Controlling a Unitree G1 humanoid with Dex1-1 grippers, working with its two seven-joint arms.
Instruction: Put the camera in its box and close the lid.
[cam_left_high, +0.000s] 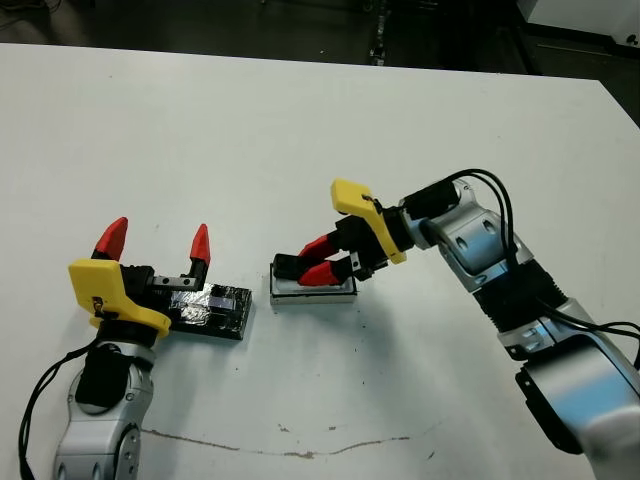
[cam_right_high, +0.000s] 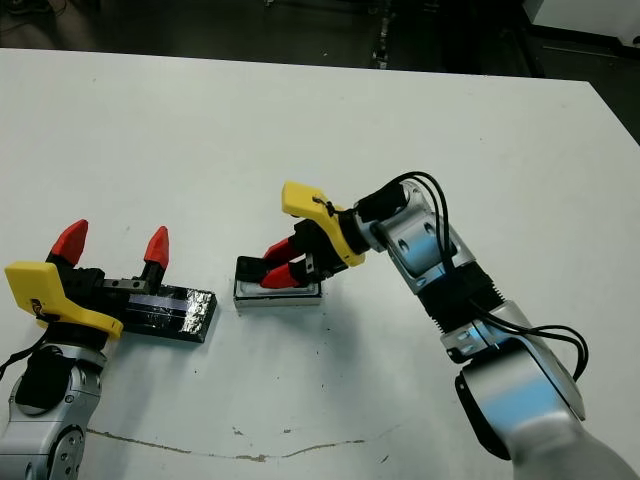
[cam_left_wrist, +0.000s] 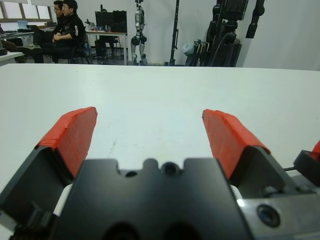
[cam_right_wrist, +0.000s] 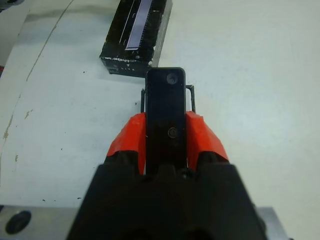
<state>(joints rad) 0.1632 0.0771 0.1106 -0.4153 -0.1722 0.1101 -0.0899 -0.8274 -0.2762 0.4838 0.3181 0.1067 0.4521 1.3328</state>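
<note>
My right gripper (cam_left_high: 312, 260) is shut on the camera (cam_right_wrist: 165, 110), a slim black bar whose free end sticks out past the red fingers. It holds the camera low over the box (cam_left_high: 312, 296), a small white-rimmed tray at the table's middle. The box is mostly hidden under the camera and fingers. The lid (cam_left_high: 215, 310), a black slab with a shiny top, lies flat to the left of the box. Directly over the lid's near-left end, my left gripper (cam_left_high: 157, 241) stands open with its red fingers (cam_left_wrist: 75, 137) pointing level across the table and nothing between them.
The white table (cam_left_high: 300, 130) stretches far behind and to both sides. A thin dark scratch line (cam_left_high: 300, 450) runs across the table near its front edge. People sit at desks (cam_left_wrist: 65, 25) far beyond the table, among stands and equipment.
</note>
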